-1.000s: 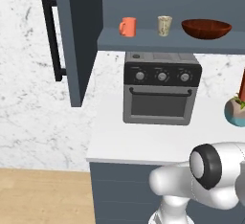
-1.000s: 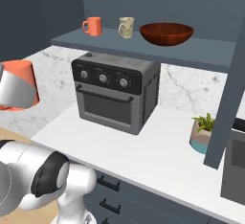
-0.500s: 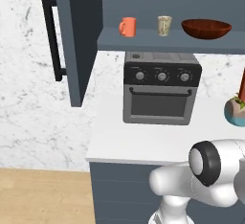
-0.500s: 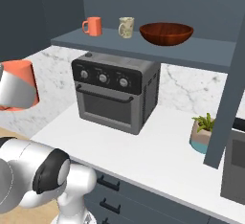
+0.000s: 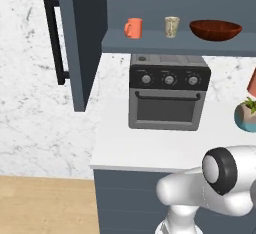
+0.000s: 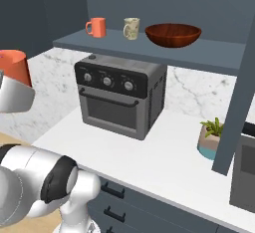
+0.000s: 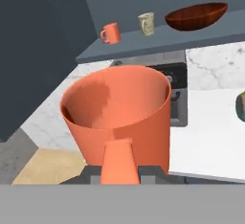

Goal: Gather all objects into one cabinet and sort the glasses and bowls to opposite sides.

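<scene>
Orange and glossy, the second handled mug [image 7: 118, 122] sits clamped by its handle in the gripper [image 7: 118, 168], unmoved over the last second, well short of the cabinet shelf [image 5: 175, 43] holding its orange twin [image 5: 133, 28], the beige cup [image 5: 171, 26] and the red-brown bowl [image 5: 215, 29].

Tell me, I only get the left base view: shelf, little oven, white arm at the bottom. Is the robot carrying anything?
Observer: Yes. The end effector is shut on an orange mug, held upright.
Operator: Which way does its handle face?
Observer: Toward the hand camera, between the fingers.
Operator: Is anything inside the mug?
Observer: No, the hand view looks straight into its empty interior.
Operator: What is it aimed at?
Observer: The cabinet shelf, where another mug, a beige cup and a bowl sit.
</scene>
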